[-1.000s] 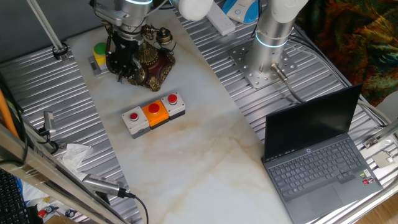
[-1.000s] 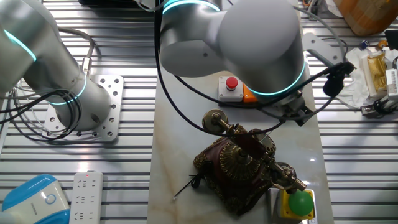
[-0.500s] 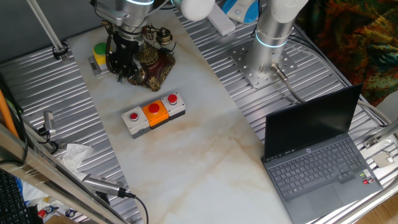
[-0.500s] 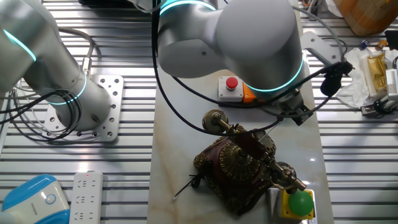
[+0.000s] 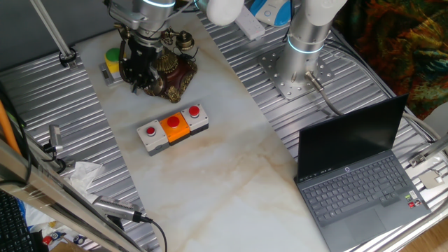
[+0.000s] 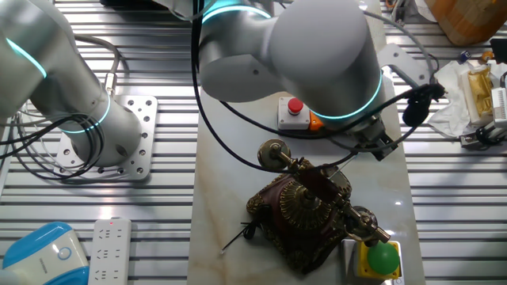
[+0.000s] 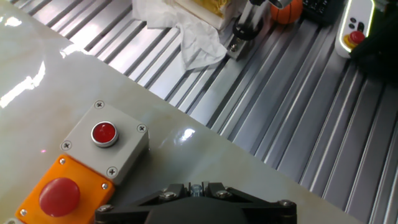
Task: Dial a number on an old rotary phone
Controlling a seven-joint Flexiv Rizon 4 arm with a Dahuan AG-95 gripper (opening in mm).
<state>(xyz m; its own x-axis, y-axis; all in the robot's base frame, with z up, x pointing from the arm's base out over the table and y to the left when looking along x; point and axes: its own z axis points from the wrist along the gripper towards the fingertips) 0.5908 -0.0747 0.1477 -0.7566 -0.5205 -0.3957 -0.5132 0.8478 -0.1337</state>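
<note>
The old rotary phone (image 5: pixel 176 68) stands at the far left of the marble table, dark reddish-brown with brass filigree and its handset on the cradle. It also shows in the other fixed view (image 6: pixel 305 210), dial upward. My black gripper (image 5: pixel 138 82) hangs down at the phone's left side, clear of it, above bare table. Its fingertips are too dark and small to tell whether they are open or shut. In the other fixed view the arm's body hides only part of the gripper. The hand view shows only the gripper's black base (image 7: pixel 193 200), no fingers and no phone.
A grey box with red and orange buttons (image 5: pixel 172 129) lies just in front of the phone, also in the hand view (image 7: pixel 106 140). A yellow block with a green button (image 5: pixel 111 60) sits beside the phone. A laptop (image 5: pixel 357 175) stands at the right. Crumpled tissue (image 7: pixel 186 37) lies on the ribbed metal.
The arm's large joint has shifted slightly in the other fixed view. The phone and the button box have not moved.
</note>
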